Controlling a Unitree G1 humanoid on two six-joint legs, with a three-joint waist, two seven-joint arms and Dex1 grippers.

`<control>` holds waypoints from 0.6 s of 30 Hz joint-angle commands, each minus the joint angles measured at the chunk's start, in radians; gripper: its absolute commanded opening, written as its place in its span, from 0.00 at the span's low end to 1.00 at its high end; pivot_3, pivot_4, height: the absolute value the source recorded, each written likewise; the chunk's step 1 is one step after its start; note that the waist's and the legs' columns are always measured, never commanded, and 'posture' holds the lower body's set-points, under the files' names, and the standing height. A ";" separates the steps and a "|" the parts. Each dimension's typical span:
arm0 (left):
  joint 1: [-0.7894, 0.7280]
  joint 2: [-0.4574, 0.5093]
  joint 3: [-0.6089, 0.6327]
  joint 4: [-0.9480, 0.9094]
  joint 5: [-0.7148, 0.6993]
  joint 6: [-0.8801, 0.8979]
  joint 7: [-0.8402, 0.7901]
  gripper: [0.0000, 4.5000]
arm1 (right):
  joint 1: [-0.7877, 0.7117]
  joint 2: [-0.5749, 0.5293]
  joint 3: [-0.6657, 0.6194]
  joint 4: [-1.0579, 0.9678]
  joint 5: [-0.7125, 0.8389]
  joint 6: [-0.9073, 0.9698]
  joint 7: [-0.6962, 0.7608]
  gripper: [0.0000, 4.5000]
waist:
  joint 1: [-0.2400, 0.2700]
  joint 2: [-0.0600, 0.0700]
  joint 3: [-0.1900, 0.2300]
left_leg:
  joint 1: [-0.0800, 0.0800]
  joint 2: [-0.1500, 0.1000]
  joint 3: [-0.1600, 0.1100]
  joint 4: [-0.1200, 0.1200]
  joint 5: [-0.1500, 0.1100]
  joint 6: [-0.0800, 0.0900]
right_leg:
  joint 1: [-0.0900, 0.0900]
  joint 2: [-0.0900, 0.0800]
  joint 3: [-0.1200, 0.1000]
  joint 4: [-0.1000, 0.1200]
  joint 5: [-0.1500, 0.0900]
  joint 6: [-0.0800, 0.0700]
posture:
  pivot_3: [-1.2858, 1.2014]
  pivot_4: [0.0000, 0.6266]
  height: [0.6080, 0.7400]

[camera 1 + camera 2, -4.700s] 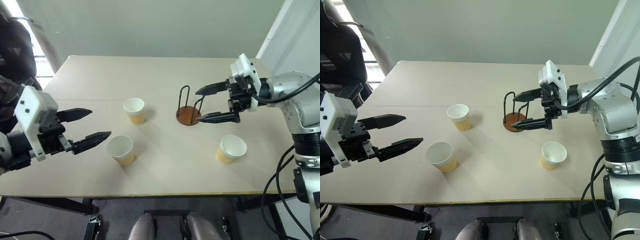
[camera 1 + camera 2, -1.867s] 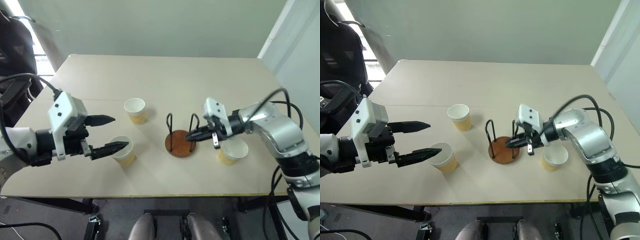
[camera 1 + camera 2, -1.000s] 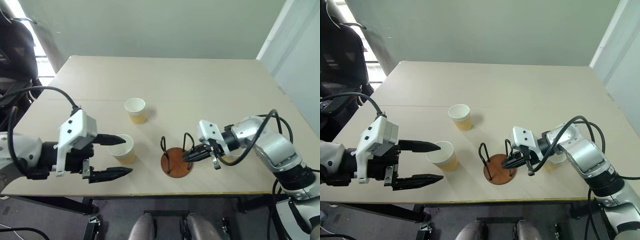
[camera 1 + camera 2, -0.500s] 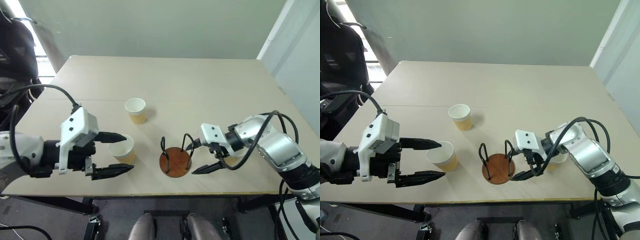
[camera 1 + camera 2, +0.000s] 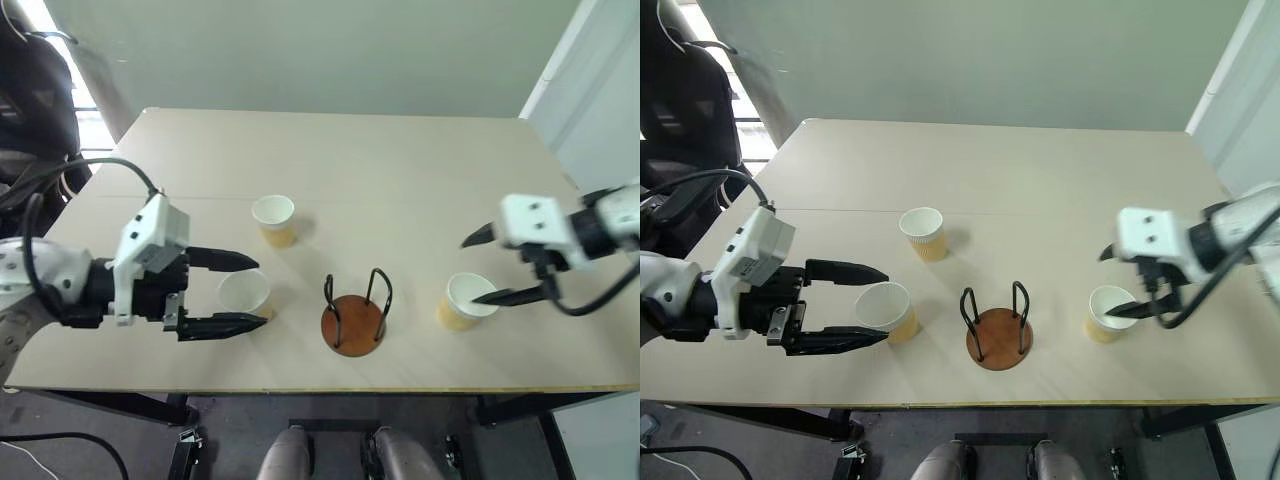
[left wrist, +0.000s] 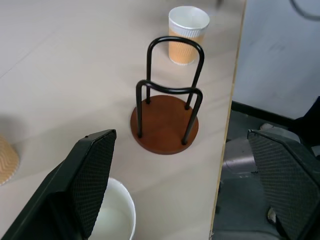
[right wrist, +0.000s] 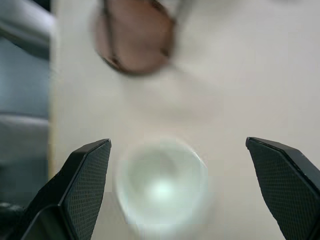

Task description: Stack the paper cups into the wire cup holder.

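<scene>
So you've got the wire cup holder [image 5: 353, 319] sitting near the front edge of the table [image 5: 400, 170], roughly in the middle, empty, loops upright. That's a handy spot: both arms can get to it, and two of the paper cups flank it.

Cups: the left cup [image 5: 245, 295] stands upright to the left of the holder, the right cup [image 5: 465, 301] upright to its right, and the far cup [image 5: 274, 219] sits further back and a bit left, well apart from both grippers. None are in the holder yet, so nothing of the stacking is done.

Your left gripper [image 5: 240, 293] has its fingers spread wide, well above the left cup, and the cup isn't between them. Neither finger touches it; nothing is clamped. It still has to come down and line up with the cup before it can grab it.

Your right gripper [image 5: 487, 266] is also spread wide and holding nothing. It hangs above the right cup, and the right wrist view looks straight down into the cup's white inside with a finger either side.
</scene>
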State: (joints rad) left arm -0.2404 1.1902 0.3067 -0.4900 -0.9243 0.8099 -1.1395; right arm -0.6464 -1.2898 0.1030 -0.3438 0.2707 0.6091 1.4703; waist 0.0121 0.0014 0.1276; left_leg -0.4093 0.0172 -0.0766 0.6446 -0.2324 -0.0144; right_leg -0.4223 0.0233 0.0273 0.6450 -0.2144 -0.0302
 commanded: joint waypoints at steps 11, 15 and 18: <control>-0.084 -0.019 -0.037 -0.001 0.017 -0.030 -0.053 1.00 | 0.163 -0.016 -0.030 -0.142 0.058 0.061 -0.048 0.99 | -0.006 0.001 0.001 | 0.000 0.000 0.002 0.001 -0.003 0.002 | 0.001 0.001 0.002 0.000 0.000 0.014 | 0.52 0.24 1.00; -0.058 -0.019 0.027 -0.053 0.019 -0.039 -0.024 1.00 | 0.158 0.008 0.039 -0.128 0.015 0.035 -0.059 0.99 | -0.006 0.001 0.001 | 0.002 0.000 0.002 0.002 -0.004 0.005 | 0.003 0.001 0.002 0.000 -0.001 0.015 | 0.52 0.24 1.00; -0.060 -0.023 0.069 -0.083 -0.015 -0.020 0.006 1.00 | 0.153 0.018 0.067 -0.107 -0.015 0.016 -0.063 0.99 | -0.005 0.001 0.001 | 0.002 0.000 0.002 0.003 -0.004 0.006 | 0.005 0.001 0.002 0.000 -0.001 0.015 | 0.52 0.24 1.00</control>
State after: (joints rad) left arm -0.2937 1.1589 0.3284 -0.5420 -0.9176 0.7884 -1.1488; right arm -0.4790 -1.2683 0.1760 -0.4545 0.2750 0.6415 1.4160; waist 0.0069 0.0022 0.1286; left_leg -0.4069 0.0174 -0.0746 0.6476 -0.2363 -0.0078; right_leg -0.4173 0.0245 0.0297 0.6448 -0.2152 -0.0149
